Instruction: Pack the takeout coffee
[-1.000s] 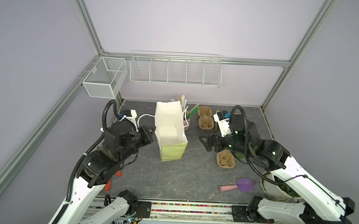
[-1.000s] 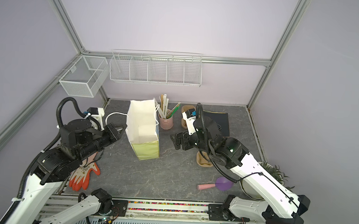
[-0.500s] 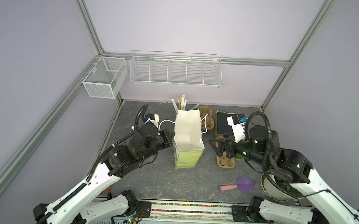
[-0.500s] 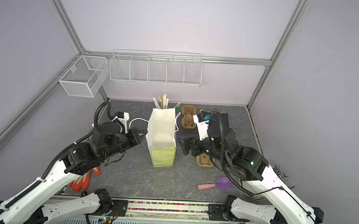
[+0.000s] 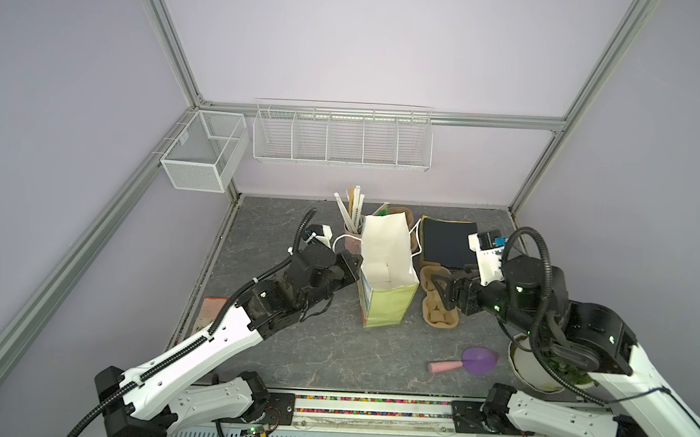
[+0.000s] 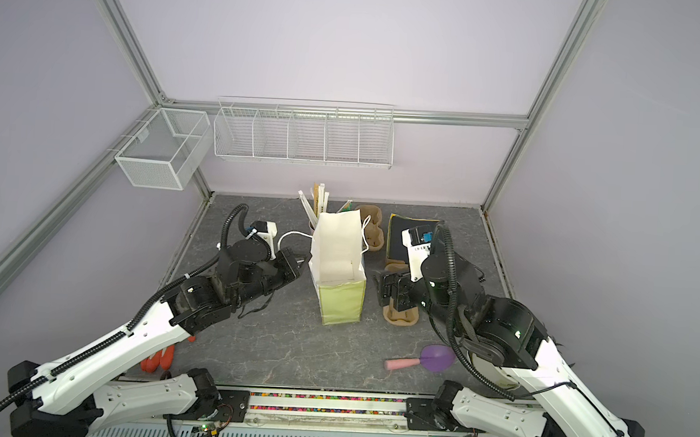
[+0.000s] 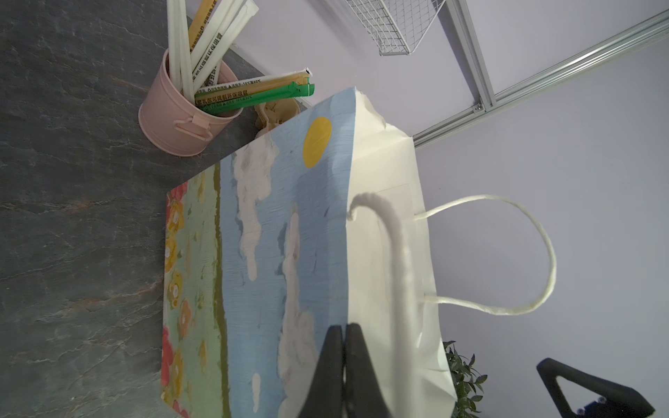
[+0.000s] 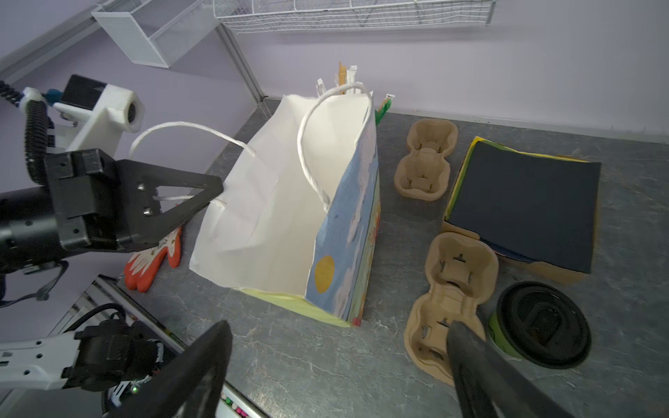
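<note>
Twin overhead views — wrist cameras close (both on bag [image 7: 289, 253])

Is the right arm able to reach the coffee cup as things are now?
Probably yes. The coffee cup stands in the open beside the cup carrier, close by the right gripper, whose jaws are wide open.

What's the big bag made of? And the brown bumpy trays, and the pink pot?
The bag looks like matte paper: creased white walls, twisted cord handles. The brown trays seem moulded paper pulp: dull, rough, fibrous. The pink pot is probably painted metal, given its smooth sheen and rolled rim, though plastic is possible.
</note>
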Tool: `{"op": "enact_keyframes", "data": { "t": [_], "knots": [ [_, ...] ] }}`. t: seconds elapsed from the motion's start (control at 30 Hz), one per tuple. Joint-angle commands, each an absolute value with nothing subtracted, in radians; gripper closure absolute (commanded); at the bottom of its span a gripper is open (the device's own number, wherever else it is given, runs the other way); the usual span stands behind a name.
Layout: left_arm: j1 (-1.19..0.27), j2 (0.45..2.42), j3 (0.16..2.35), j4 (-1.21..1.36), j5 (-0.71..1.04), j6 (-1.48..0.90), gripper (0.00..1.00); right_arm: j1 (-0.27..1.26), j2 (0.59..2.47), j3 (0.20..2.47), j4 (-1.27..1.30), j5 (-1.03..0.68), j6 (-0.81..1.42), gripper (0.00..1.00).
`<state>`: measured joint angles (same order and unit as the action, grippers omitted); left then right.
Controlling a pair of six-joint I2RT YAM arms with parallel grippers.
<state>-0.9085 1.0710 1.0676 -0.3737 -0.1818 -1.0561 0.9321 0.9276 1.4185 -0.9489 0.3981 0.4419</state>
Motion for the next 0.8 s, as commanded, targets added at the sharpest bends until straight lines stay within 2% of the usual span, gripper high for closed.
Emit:
{"op": "enact_keyframes", "data": {
  "t": [0.0,0.37,0.5,0.6,0.7,0.77],
  "knots": [
    [-0.911,1.087,1.04,-0.274,-0.194,-1.116,1.0,0.908,0.902,1.382,-1.002,0.474,0.461,0.05],
    [-0.912,1.106,0.978,-0.232,-0.206,-1.121,1.0,0.797,0.895,1.245,-0.968,0.371,0.495,0.06],
    [-0.912,1.091,0.98,-0.252,-0.213,-1.107,0.79,0.777,0.934,1.233,-0.975,0.368,0.497,0.06],
    [-0.911,1.069,0.979,-0.274,-0.228,-1.092,0.71,0.772,0.95,1.251,-0.965,0.364,0.498,0.08],
    [-0.91,1.051,0.98,-0.293,-0.238,-1.092,0.56,0.773,0.972,1.301,-0.874,0.312,0.479,0.08],
    [-0.911,1.045,0.989,-0.305,-0.239,-1.052,0.53,0.774,1.031,1.368,-0.847,0.245,0.467,0.09]
  ]
}}
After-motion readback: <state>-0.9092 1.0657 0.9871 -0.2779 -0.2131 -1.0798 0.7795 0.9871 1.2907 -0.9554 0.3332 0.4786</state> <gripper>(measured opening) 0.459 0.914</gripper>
